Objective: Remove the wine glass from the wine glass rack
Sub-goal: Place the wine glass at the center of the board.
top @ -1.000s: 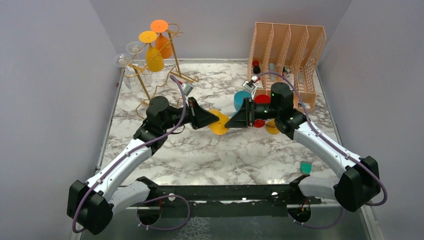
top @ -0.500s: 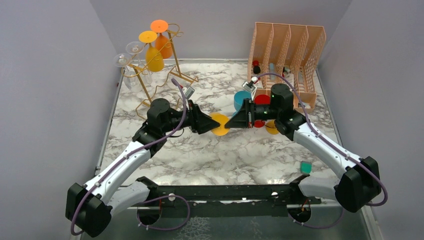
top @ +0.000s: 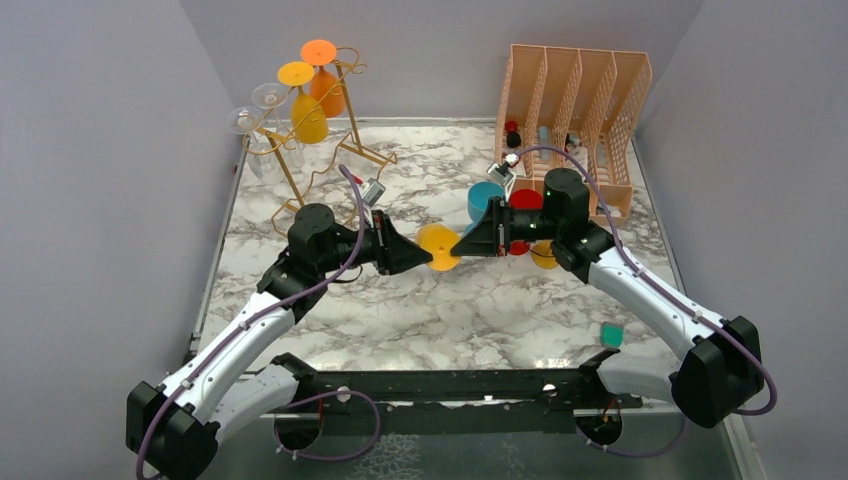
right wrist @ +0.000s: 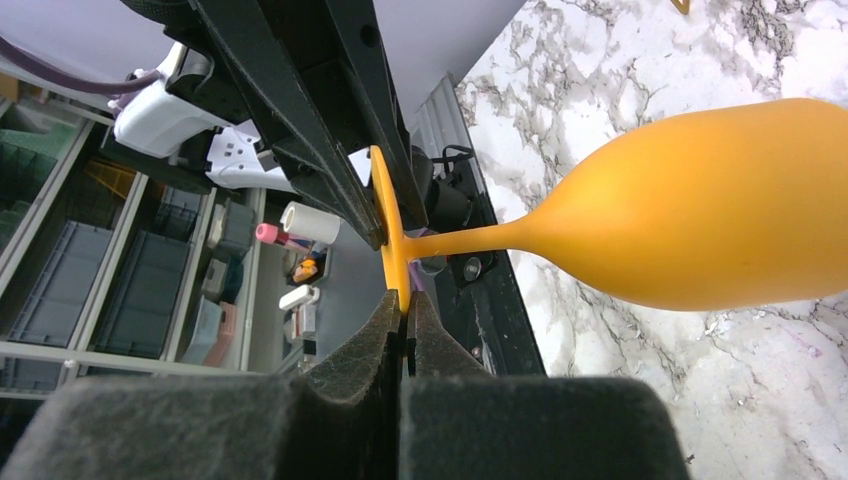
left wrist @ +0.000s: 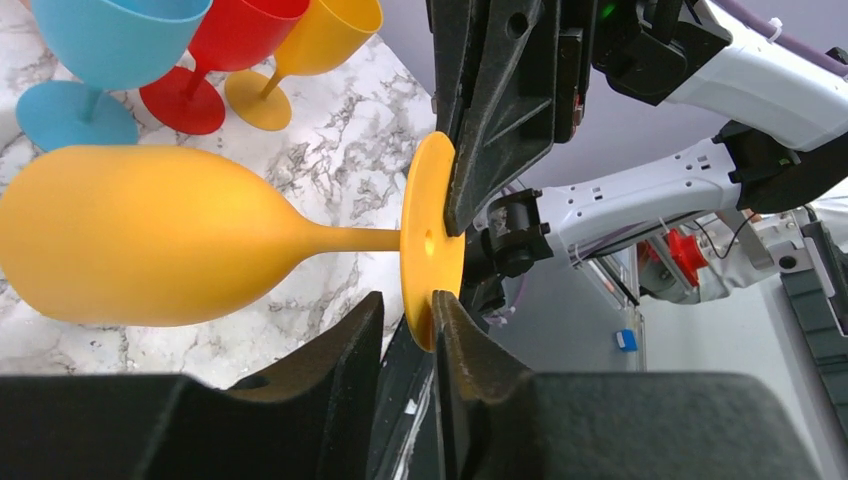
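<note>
A yellow wine glass [left wrist: 150, 235] lies sideways in the air above the middle of the table, between my two grippers. My right gripper [right wrist: 403, 300] is shut on the rim of its round foot [right wrist: 390, 225]. My left gripper [left wrist: 405, 305] is open; the foot's edge [left wrist: 432, 240] sits between its jaws, against one finger, with a gap to the other. In the top view the foot [top: 437, 247] shows between the left gripper [top: 425, 258] and the right gripper [top: 458, 245]. The gold wine glass rack [top: 300, 165] stands at the back left with a yellow glass [top: 309, 118], an orange one and clear ones hanging.
A blue glass [left wrist: 110, 40], a red glass [left wrist: 235, 30] and another yellow glass [left wrist: 330, 25] stand upright on the marble just behind the right gripper. A peach lattice organiser [top: 575, 100] stands at the back right. A small teal object [top: 611, 333] lies near the right arm's base.
My right gripper has shut on the glass's foot. My left gripper has let go of the foot, and the left arm has drawn back a little toward its base.
</note>
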{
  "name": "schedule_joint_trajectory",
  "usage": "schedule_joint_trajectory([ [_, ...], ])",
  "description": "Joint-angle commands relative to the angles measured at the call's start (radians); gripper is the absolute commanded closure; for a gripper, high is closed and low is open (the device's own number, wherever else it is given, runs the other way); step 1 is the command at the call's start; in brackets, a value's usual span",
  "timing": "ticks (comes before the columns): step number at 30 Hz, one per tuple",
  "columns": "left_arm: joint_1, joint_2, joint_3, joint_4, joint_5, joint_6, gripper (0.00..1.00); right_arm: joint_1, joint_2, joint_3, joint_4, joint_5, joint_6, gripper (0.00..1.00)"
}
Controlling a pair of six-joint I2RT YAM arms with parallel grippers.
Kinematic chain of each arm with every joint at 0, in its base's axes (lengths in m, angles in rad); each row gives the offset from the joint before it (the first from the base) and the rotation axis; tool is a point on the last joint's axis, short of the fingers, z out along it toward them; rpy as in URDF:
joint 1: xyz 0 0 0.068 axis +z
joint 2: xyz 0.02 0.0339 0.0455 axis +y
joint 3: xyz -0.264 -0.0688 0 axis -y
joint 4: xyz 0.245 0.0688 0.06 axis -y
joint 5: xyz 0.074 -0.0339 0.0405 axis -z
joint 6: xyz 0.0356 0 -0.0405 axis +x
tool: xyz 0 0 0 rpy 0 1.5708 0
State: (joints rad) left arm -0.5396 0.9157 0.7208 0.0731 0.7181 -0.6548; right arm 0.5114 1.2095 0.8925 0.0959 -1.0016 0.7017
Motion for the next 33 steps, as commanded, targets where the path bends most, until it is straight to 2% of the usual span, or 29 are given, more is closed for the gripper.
schedule_joint_trajectory([
  [1, -0.011, 0.014, -0.014, 0.056, 0.032, -0.02, 0.69, 0.007, -0.008, 0.007, 0.051, -0.031, -0.018, 0.99],
  [7, -0.027, 0.064, -0.031, 0.163, 0.071, -0.06, 0.7, 0.01, -0.005, 0.017, 0.037, -0.046, -0.039, 0.99],
  [10, -0.035, 0.073, -0.031, 0.164, 0.077, -0.042, 0.84, 0.01, -0.004, 0.018, 0.032, -0.068, -0.047, 0.99],
  [12, -0.034, 0.077, -0.031, 0.155, 0.087, -0.018, 0.98, 0.01, -0.009, 0.021, 0.014, -0.073, -0.064, 0.97],
  [13, -0.035, 0.077, -0.03, 0.142, 0.087, -0.001, 1.0, 0.01, -0.012, 0.024, -0.008, -0.057, -0.08, 0.94],
  [14, -0.034, 0.076, -0.033, 0.132, 0.085, 0.015, 1.0, 0.01, -0.018, 0.026, -0.03, -0.038, -0.095, 0.89],
  [16, -0.034, 0.071, -0.036, 0.109, 0.09, 0.056, 1.0, 0.01, -0.031, 0.033, -0.07, 0.003, -0.122, 0.71],
  [19, -0.035, 0.056, -0.036, 0.043, 0.114, 0.151, 1.0, 0.01, -0.054, 0.054, -0.144, 0.1, -0.164, 0.58],
  [23, -0.035, 0.0, -0.073, -0.026, 0.137, 0.291, 1.0, 0.01, -0.09, 0.072, -0.21, 0.232, -0.199, 0.54],
  [28, -0.035, -0.096, -0.158, -0.024, 0.159, 0.43, 1.0, 0.01, -0.145, 0.064, -0.251, 0.392, -0.212, 0.49],
  [33, -0.034, -0.156, -0.223, 0.034, 0.249, 0.539, 1.0, 0.01, -0.168, 0.049, -0.242, 0.437, -0.207, 0.47],
])
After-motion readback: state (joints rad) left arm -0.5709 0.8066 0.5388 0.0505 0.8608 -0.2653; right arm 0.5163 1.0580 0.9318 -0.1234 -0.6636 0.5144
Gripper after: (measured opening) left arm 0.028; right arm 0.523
